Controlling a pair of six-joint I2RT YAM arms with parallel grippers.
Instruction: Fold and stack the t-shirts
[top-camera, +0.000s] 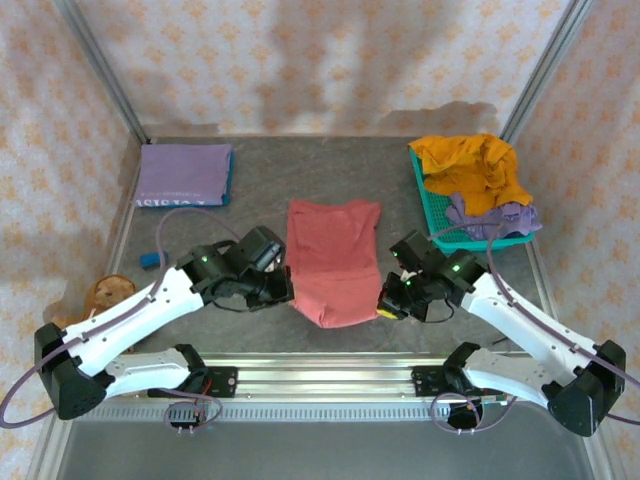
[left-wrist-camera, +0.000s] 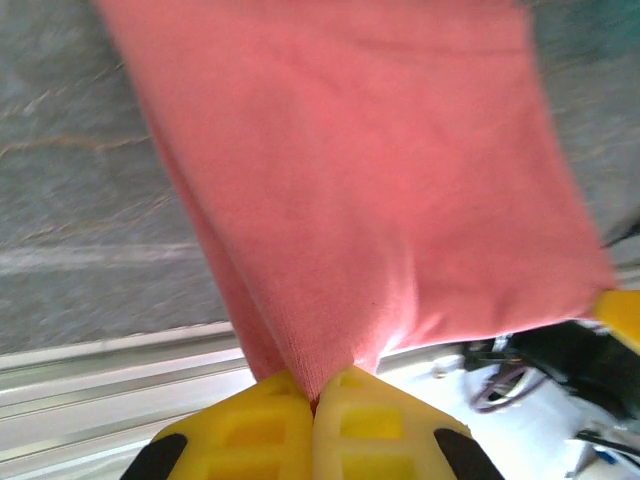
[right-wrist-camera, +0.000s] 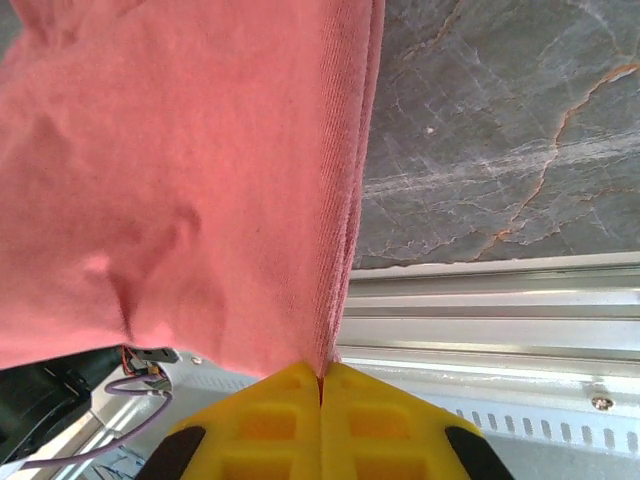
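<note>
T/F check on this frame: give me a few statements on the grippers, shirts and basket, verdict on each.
1. The left gripper and right gripper are each shut on the red shirt. True.
2. The red shirt lies in the basket. False: it is spread on the table between the two arms.
3. An orange shirt is heaped on the basket. True.
4. The folded shirt at the far left is orange. False: it is purple.
</note>
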